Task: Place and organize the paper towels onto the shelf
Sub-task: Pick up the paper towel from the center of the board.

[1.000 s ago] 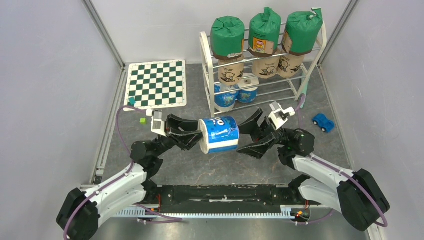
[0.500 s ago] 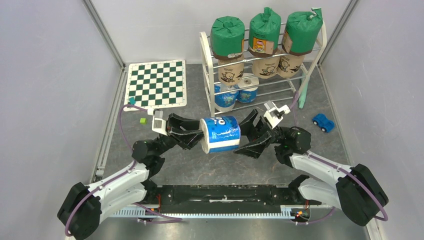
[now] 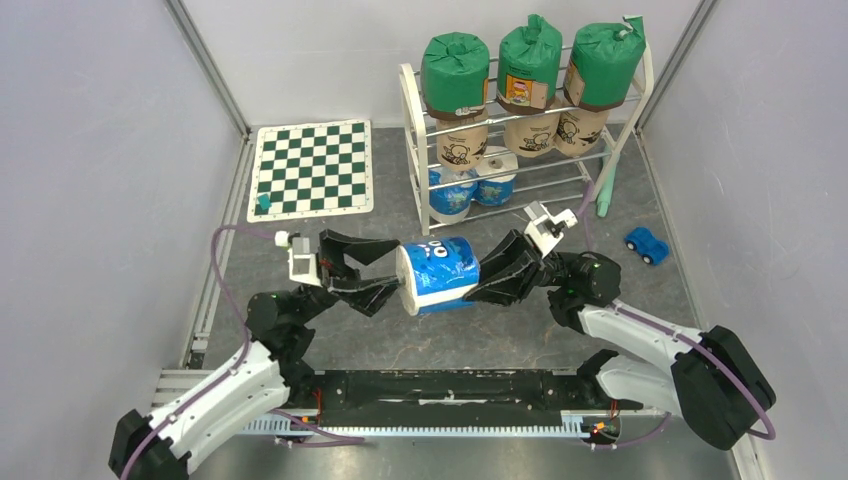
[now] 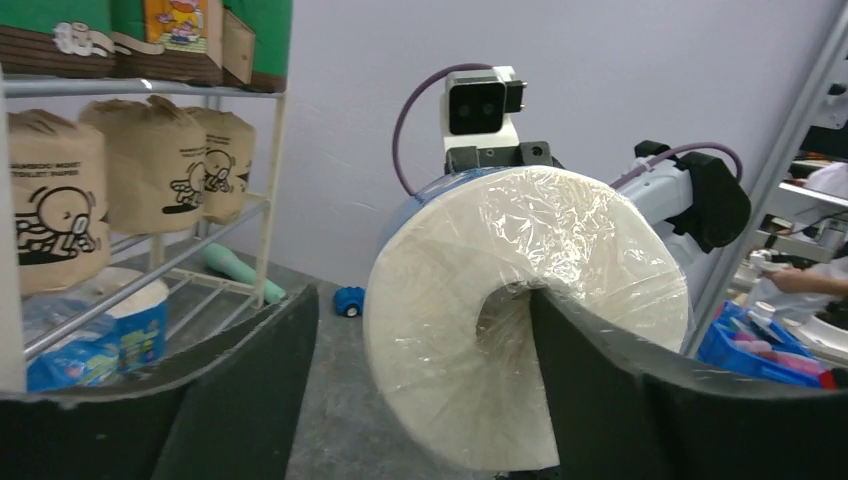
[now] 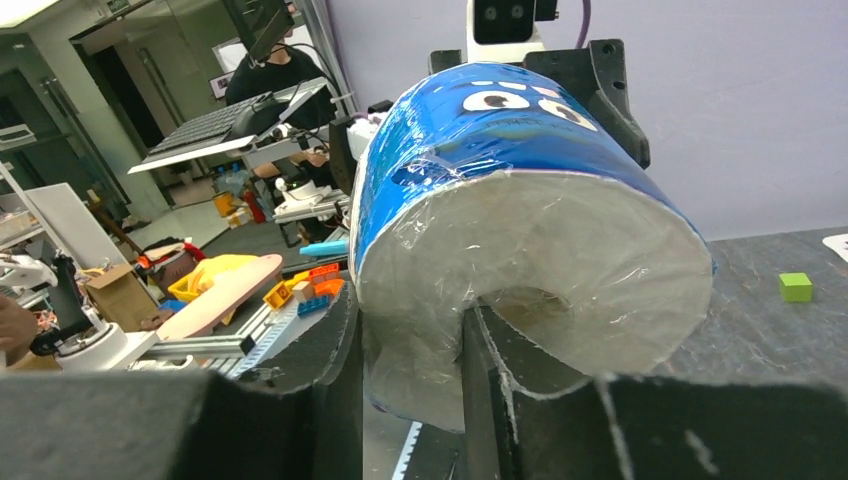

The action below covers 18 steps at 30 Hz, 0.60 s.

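right gripper (image 3: 480, 283) pinches the blue roll (image 3: 440, 272) by its wall through the core, left gripper (image 3: 393, 272) spread wide, likely a hand-off toward the far-right shelf (image 3: 413, 150).

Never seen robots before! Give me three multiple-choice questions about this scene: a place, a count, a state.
1. The green rolls stand on the shelf's: A top tier, B lowest tier, C middle tier.
2. How many blue rolls are on the lowest tier? A one, B two, C four.
3. The right gripper is: A wide open, B shut on the lifted blue roll, C gripping the shelf.
Answers: 1 A, they crown the rack; 2 B, two sit side by side; 3 B, its fingers pinch the roll's wall.
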{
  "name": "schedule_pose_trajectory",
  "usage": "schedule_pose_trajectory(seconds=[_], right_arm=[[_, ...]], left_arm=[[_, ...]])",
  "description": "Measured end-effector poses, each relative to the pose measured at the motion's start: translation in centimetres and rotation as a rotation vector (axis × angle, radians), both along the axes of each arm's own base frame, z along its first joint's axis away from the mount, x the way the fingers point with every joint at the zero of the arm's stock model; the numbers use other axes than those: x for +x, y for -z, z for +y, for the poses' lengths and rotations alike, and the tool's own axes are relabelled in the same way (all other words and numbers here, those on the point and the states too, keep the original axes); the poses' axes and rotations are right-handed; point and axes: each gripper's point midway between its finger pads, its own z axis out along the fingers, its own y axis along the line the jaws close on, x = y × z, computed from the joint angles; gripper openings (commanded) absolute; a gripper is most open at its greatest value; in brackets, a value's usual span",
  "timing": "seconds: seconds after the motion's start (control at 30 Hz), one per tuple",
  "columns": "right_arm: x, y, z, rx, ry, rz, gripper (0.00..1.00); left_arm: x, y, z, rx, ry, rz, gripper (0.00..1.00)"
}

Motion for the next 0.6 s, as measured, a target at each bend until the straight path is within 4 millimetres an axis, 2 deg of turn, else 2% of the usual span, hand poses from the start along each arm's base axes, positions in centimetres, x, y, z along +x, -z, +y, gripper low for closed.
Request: schedule_pose_trajectory(seconds=[0.03,0.07,0.23,0.33,0.37,0.5,0.6], right_arm=[[0.0,0.0,0.0,-0.001,-0.002,0.0,0.0],[0.0,0.0,0.0,-0.001,-0.002,-0.004,0.0],[0.3,0.2,-0.3,-0.006,0.028,-0.074,0.0],[1.6,0.9,-0.3,-0.06,0.121,-0.127,0.0],[2.4,1.1,-0.1,-0.088,0.163,-0.134,0.0],[8.0,2.5,-0.1,-0.274,0.441,-0.1,0.01],[12.0,5.8,-1.9,-0.491,0.654,-0.004,0.0]], left_arm=[[0.0,-0.1,0.4,0.004,-0.025,-0.009,0.98],[0.2,0.0,0.7,0.011,-0.052,-0.014,1.0],[1.0,0.6,2.3,0.066,-0.185,-0.023,1.0],[1.8,0.6,3.5,0.124,-0.288,-0.02,1.0],[2.2,0.4,4.1,0.15,-0.333,-0.02,1.0],[3.5,-0.6,6.8,0.245,-0.511,-0.021,1.0],[4.7,0.2,8.5,0.322,-0.63,0.0,1.0]])
